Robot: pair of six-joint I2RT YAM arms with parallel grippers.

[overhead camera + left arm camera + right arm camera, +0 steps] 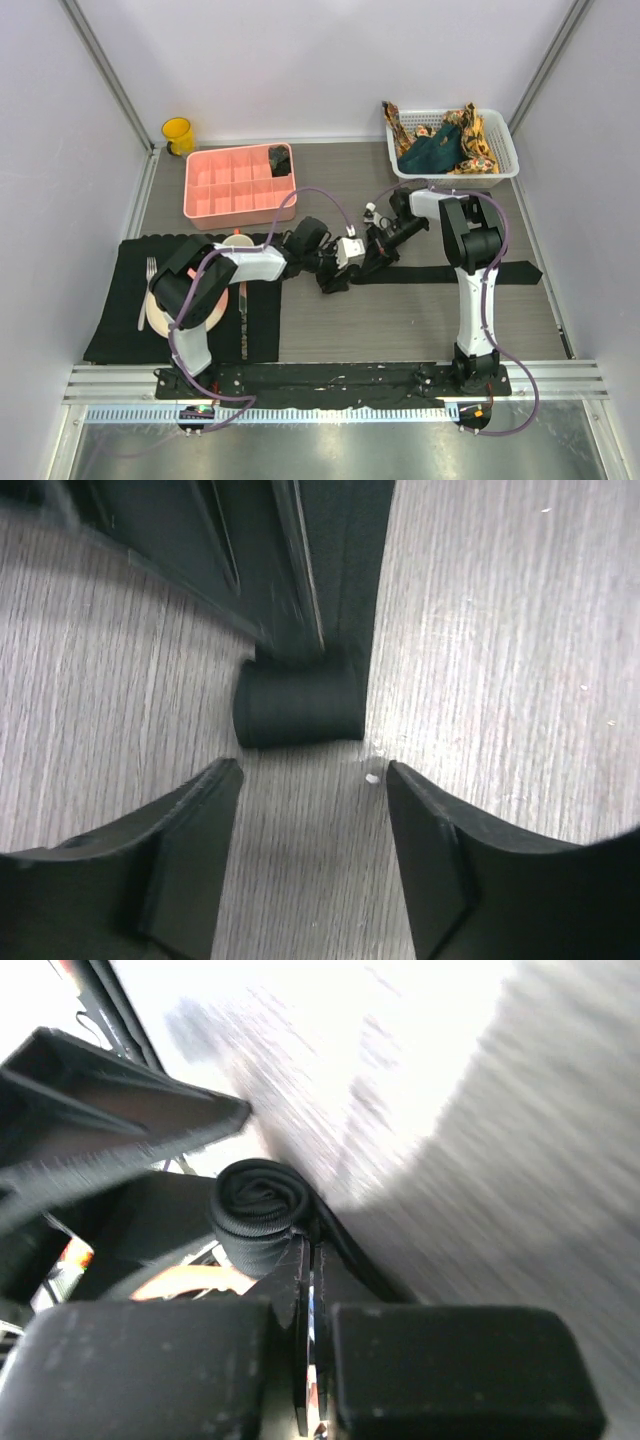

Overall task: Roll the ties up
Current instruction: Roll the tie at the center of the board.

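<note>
A plain black tie (470, 272) lies flat across the table, its left end wound into a small roll (298, 702), which also shows in the right wrist view (255, 1210). My left gripper (312, 780) is open and empty, low over the table, its jaws just short of the roll. It is at mid-table in the top view (328, 278). My right gripper (310, 1250) is shut, lying along the flat tie with its tips against the roll; it is also in the top view (362, 262). A teal tie (432, 150) and orange patterned ties (478, 140) lie in a white basket (505, 165).
A pink divided tray (225, 190) at the back holds a black roll (279, 160) in one compartment. A yellow cup (178, 135) stands at the back left. A black mat (120, 320) at the left carries a plate (155, 318), fork, knife and mug (237, 241).
</note>
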